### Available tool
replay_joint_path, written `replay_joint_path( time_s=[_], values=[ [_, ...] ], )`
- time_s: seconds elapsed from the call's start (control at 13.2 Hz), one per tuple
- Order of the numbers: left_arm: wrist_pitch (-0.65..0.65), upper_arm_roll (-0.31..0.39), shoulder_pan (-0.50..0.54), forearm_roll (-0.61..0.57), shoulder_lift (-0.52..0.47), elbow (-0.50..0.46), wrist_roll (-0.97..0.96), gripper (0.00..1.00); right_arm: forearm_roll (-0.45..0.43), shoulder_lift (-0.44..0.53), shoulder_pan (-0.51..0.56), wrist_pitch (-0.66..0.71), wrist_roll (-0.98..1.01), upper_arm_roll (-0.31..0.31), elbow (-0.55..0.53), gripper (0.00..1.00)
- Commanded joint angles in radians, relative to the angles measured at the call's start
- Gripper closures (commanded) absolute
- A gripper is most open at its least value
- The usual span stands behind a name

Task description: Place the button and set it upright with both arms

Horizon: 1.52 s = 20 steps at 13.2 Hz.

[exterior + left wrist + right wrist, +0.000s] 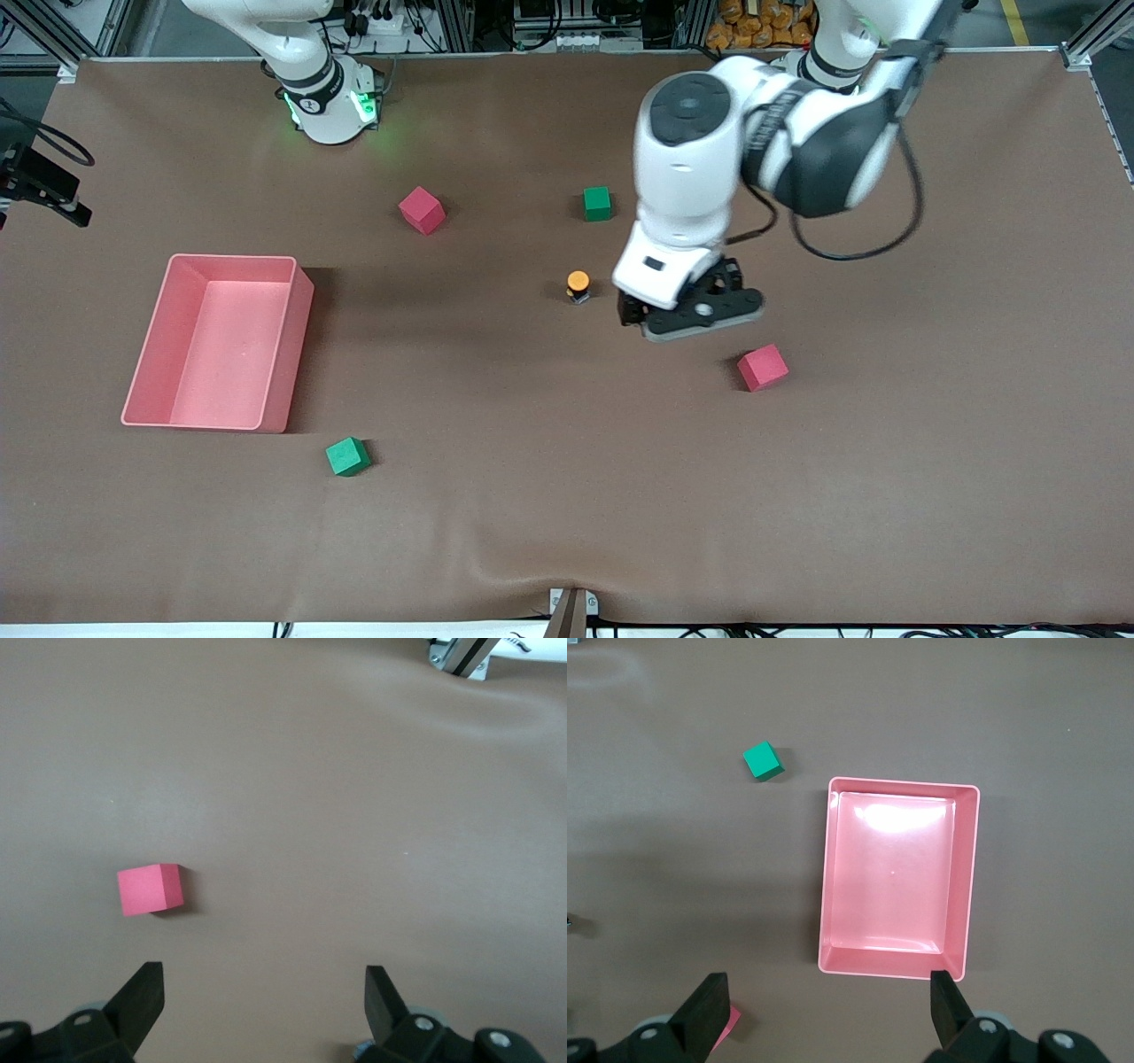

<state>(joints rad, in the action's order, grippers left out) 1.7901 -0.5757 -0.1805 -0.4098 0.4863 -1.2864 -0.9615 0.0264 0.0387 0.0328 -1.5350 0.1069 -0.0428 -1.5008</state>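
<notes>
the button [578, 285] stands upright on the brown tabletop [532, 496], orange cap up, black body below. the left gripper [682, 321] hangs well above it and to one side, toward the left arm's end of the tabletop, not touching it. its jaws are spread wide with nothing between them in the left wrist view [264, 994], where only a red cube [150, 889] and bare tabletop show; the button is not seen there. that red cube [762, 367] lies near the left gripper. the right gripper [828, 1005] waits high over the pink tray [966, 877], jaws wide and empty, well apart from the button.
</notes>
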Motion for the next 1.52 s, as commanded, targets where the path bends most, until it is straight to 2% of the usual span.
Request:
replay_joint_path(
  time_s=[0.0, 0.23, 0.38, 0.61, 0.84, 0.99, 1.44],
  values=[
    [-0.001, -0.157, 0.185, 0.02, -0.028, -0.028, 0.079, 0.0, 0.018, -0.011, 0.003, 0.006, 0.0, 0.001, 0.024, 0.0],
    [-0.066, -0.118, 0.199, 0.084, -0.087, -0.028, 0.127, 0.0, 0.017, -0.011, 0.001, 0.004, 0.0, 0.001, 0.024, 0.0],
    [-0.119, -0.032, 0.193, 0.164, -0.158, -0.028, 0.246, 0.0, 0.017, -0.011, 0.001, 0.006, 0.0, 0.001, 0.024, 0.0],
    [-0.199, 0.149, 0.182, 0.339, -0.259, -0.037, 0.453, 0.0, 0.017, -0.011, 0.001, 0.006, 0.0, 0.001, 0.024, 0.0],
    [-0.293, 0.273, 0.184, 0.41, -0.324, -0.039, 0.645, 0.0, 0.015, -0.013, 0.012, -0.02, 0.0, 0.001, 0.024, 0.0],
    [-0.331, 0.309, 0.184, 0.445, -0.377, -0.074, 0.669, 0.0, 0.015, -0.013, 0.007, -0.02, 0.0, 0.0, 0.022, 0.0],
    [-0.302, 0.387, 0.196, 0.456, -0.552, -0.301, 0.785, 0.0, 0.004, -0.013, 0.018, -0.011, -0.009, -0.003, 0.022, 0.0]
  ],
)
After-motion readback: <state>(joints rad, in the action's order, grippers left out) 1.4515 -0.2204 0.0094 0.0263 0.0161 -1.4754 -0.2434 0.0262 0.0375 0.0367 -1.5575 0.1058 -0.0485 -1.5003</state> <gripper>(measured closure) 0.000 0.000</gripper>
